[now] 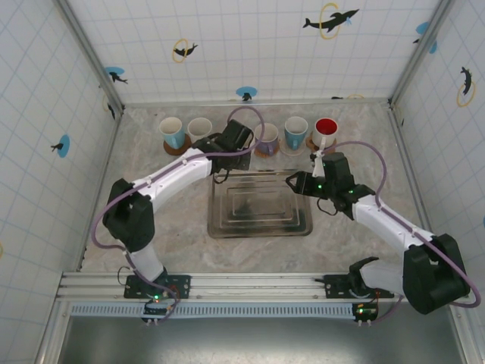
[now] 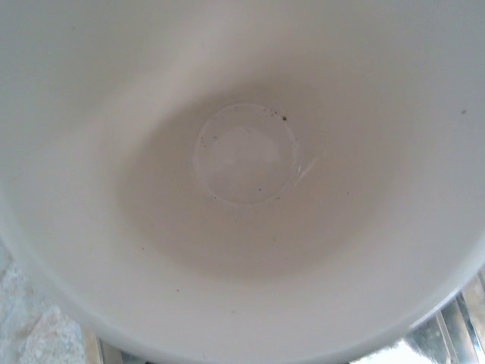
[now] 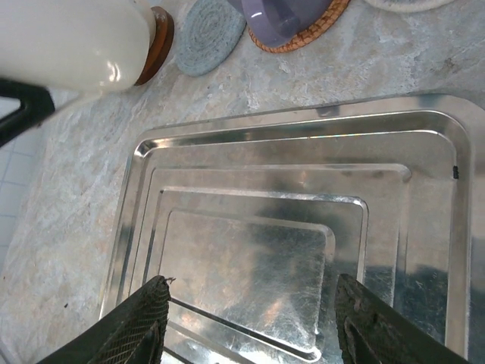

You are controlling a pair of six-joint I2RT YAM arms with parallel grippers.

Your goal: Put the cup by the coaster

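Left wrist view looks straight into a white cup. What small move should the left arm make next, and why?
Probably carry the white cup sideways to the grey coaster and lower it there. In the right wrist view the cup covers part of a brown coaster, while the grey one, next to the purple cup, is bare.

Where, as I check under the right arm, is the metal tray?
In the top view the metal tray lies mid-table between the arms, nearer than the cup row, with the right gripper above its right side.

Top cam overhead; L wrist inside cup [image 2: 242, 152], R above tray [image 3: 303, 152].
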